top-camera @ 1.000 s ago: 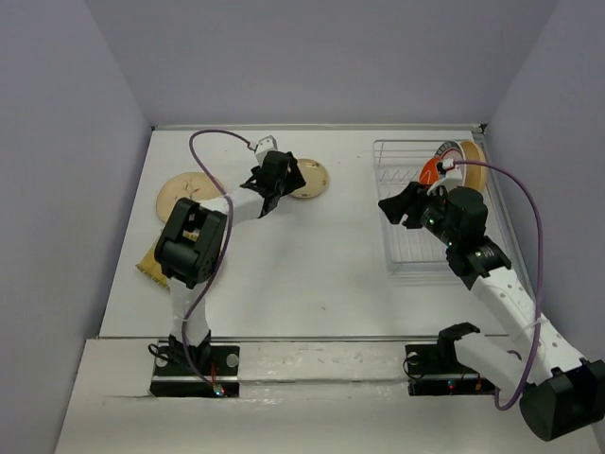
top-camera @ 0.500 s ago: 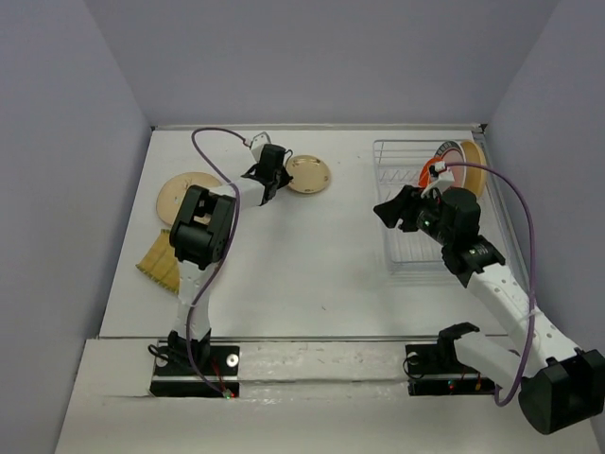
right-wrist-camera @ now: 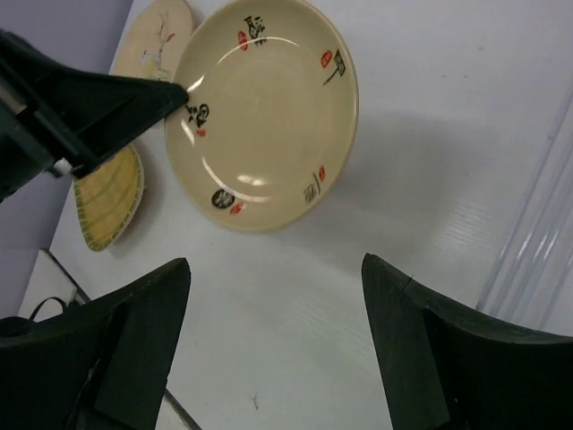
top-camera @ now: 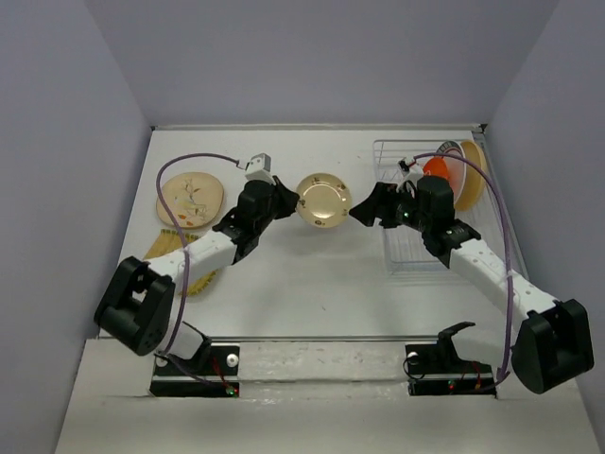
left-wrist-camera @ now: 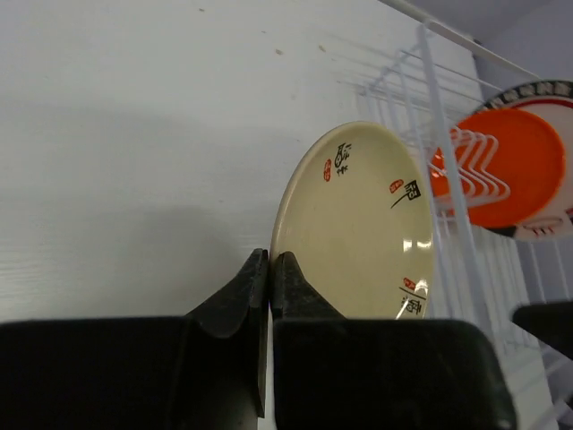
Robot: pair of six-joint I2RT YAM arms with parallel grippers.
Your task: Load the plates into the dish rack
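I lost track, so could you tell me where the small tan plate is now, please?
Top view: the small tan plate is mid-table, pinched by the left gripper, facing the open right gripper, left of the dish rack.

The yellow plate (right-wrist-camera: 109, 204) is partly hidden behind the left gripper (right-wrist-camera: 179, 91); the rimmed plate (left-wrist-camera: 548, 231) is cut off at the right edge.

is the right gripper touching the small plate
Apart. The right wrist view shows bare table between the plate and both open right fingers.
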